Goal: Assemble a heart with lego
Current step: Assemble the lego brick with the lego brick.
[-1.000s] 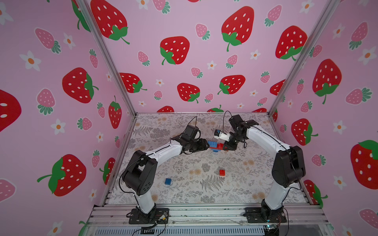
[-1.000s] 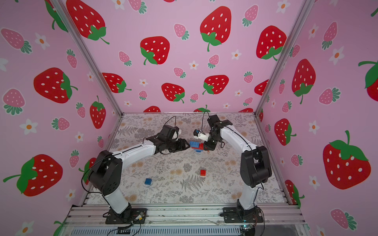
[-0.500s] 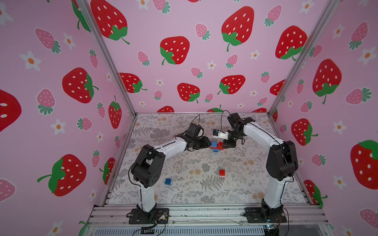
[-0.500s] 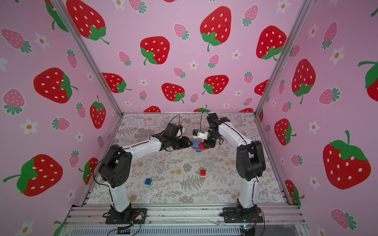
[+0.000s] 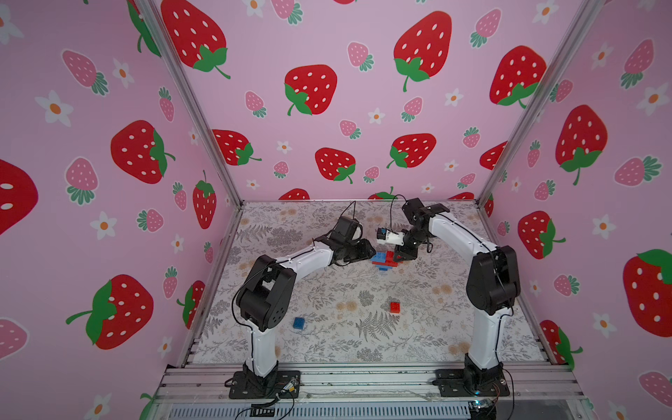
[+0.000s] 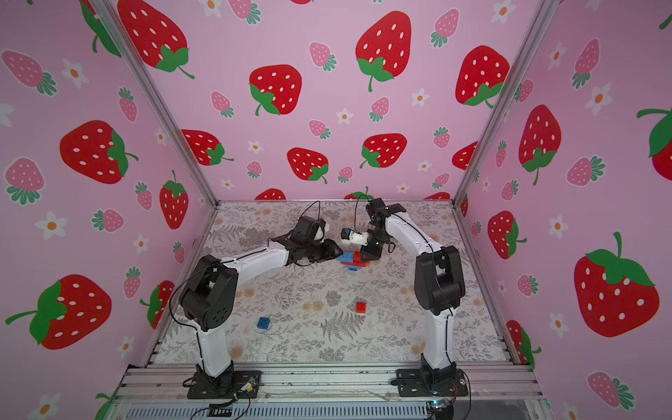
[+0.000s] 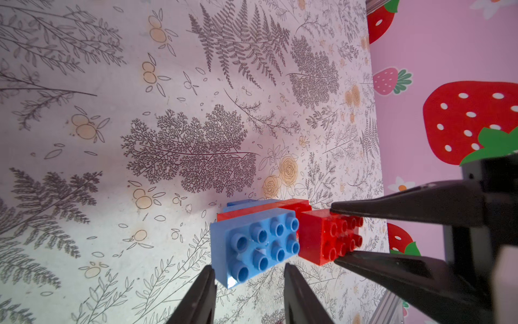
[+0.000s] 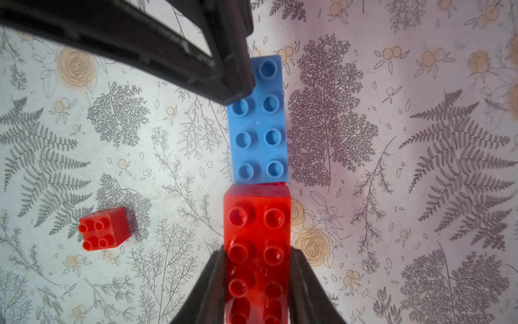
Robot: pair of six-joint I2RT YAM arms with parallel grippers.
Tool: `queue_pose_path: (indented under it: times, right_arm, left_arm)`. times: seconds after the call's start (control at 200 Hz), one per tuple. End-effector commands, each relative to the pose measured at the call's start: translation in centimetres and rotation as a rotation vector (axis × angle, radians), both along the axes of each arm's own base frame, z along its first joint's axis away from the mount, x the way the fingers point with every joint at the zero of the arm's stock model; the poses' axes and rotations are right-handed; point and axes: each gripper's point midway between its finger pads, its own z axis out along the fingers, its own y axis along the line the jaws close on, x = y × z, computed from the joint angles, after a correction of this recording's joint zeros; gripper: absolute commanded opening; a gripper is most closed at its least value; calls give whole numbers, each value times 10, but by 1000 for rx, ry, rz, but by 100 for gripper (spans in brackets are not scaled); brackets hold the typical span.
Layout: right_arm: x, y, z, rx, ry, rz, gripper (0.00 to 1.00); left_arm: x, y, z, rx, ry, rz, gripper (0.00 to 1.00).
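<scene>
while the half-built heart (image 5: 383, 259) lies on the flowered counter (image 5: 327, 287) toward its far side, both arms reach to it from opposite sides. the right gripper (image 8: 258, 252) is clamped on the long red brick (image 8: 256, 218), with one finger on each long side, as the right wrist view shows. this brick is held end to end with the long blue brick (image 8: 259, 126), and a little above it; only the blue one rests on lower red and blue bricks of the heart. the left gripper (image 7: 248, 266) has its fingers apart, with the tips at the near end of the long blue brick; whether they press on it i cannot tell. in the right wrist view one left finger tip overlaps the blue studs. two pieces lie loose, well apart from the heart and closer to the arm bases: a small red brick (image 5: 395, 307) with studs up, nearer the right arm, and a small blue brick (image 5: 299, 323) nearer the left arm
</scene>
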Motion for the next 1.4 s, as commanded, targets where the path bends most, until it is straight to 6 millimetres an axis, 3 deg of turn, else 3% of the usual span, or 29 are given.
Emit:
queue_pose_path:
  times: [0.0,0.485,1.396]
  right_arm:
    - [-3,2,3,16,30,11,9]
    - [-5,-7,-6,-31,47,11,5]
    - [-10,-18,2,-53,10,-15,3]
  left_arm:
    - [10,-5,5,-18,-17,-3,44]
    - [12,-7,-4,-8,-5,-14,42]
    - [9,-10,0,-6,-6,-30,42]
